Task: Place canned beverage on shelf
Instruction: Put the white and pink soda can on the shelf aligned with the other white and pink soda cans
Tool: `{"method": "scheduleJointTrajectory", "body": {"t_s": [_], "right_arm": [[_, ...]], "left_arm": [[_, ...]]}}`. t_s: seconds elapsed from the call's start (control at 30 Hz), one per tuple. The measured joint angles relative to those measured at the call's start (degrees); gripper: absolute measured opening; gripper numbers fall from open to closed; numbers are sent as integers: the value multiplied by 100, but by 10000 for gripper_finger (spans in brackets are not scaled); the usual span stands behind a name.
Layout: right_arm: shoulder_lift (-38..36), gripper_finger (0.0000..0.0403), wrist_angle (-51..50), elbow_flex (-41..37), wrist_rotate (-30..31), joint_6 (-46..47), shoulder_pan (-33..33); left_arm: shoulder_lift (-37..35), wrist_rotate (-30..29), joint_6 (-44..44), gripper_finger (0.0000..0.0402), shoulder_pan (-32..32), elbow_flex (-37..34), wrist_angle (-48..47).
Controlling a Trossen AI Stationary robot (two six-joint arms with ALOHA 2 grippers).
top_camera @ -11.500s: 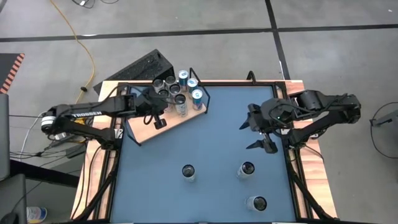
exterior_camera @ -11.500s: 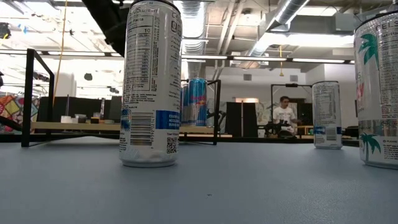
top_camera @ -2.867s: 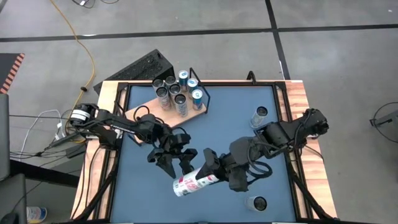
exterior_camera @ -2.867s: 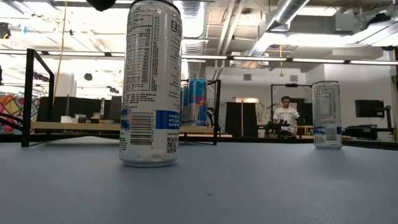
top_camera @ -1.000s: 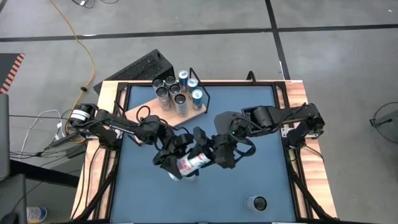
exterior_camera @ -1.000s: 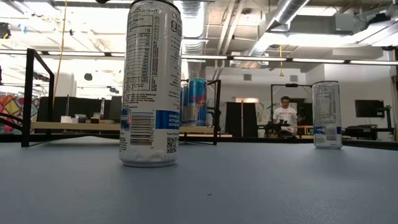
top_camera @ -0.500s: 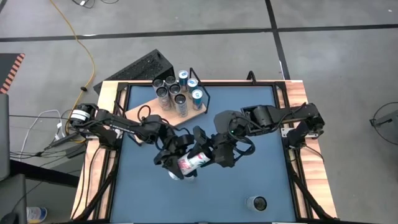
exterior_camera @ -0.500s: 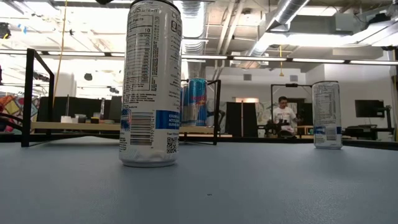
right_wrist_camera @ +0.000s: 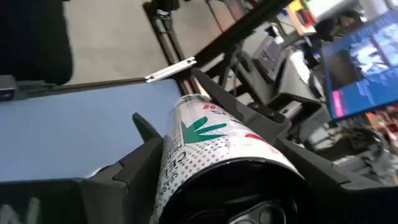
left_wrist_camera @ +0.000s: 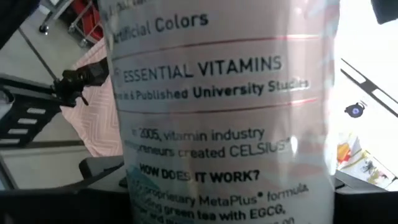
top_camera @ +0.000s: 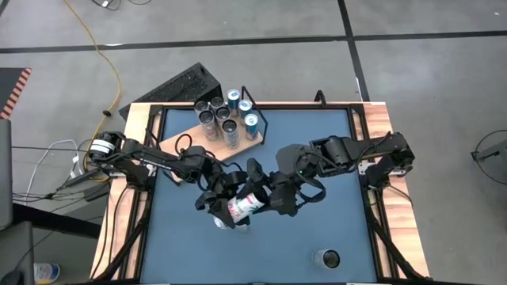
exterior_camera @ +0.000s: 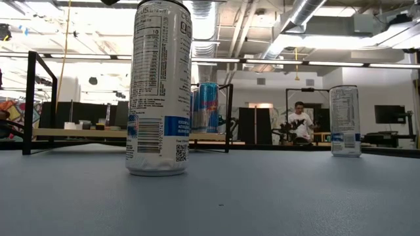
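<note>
Tools of both arms meet over the middle of the blue desk (top_camera: 317, 150), the left tool (top_camera: 224, 199) and right tool (top_camera: 273, 195) each clamped on one tilted can (top_camera: 243, 206) held off the surface. The shelf (top_camera: 190, 154) sits at the desk's far-left corner, carrying several upright cans (top_camera: 226, 119).

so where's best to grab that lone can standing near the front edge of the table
Take the front can round the middle of its round wall, coming in level from its right. It stands upright on the blue tabletop, nearer the right arm's side. The right gripper holds another can mid-table, with the left gripper at it.
</note>
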Motion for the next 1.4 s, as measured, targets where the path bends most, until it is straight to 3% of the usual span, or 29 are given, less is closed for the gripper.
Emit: {"method": "scheduleJointTrajectory", "body": {"t_s": [0.1,0.4,0.57,0.67,0.8,0.87,0.97,1.03,1.13,1.23,1.3,1.4], "right_arm": [[-91,301,-3,1,291,230,113],[-630,339,-254,30,2347,1550,690],[-805,339,-417,11,3467,3285,976],[-951,339,-846,12,4295,4648,1104],[-953,339,-1654,19,5289,6298,1237],[-847,339,-1891,11,5780,6779,1333],[-685,339,-2017,6,6725,6964,1490],[-632,339,-2022,6,7079,6939,1550],[-631,339,-1854,-35,7122,7105,1431],[-656,338,-832,-499,6965,6824,1170],[-674,338,135,-917,6381,6256,973],[-694,338,1847,-1462,4951,5453,652]], "left_arm": [[-7,-50,174,230,9,0,14],[-15,-143,877,229,246,-7,-123],[-164,-368,1797,229,491,-7,-827],[-371,-805,2655,229,651,-7,-1580],[-782,-2072,4088,229,759,-7,-2756],[-994,-3208,4730,229,734,-7,-3291],[-1289,-4964,5191,229,573,-7,-3829],[-1469,-5652,5487,229,434,-7,-3915],[-1697,-6329,5974,229,158,-7,-3910],[-1911,-6966,6509,229,-131,-7,-4034],[-2043,-7208,6842,229,-298,-7,-4037],[-2260,-7293,7100,229,-467,-7,-4083]]}}
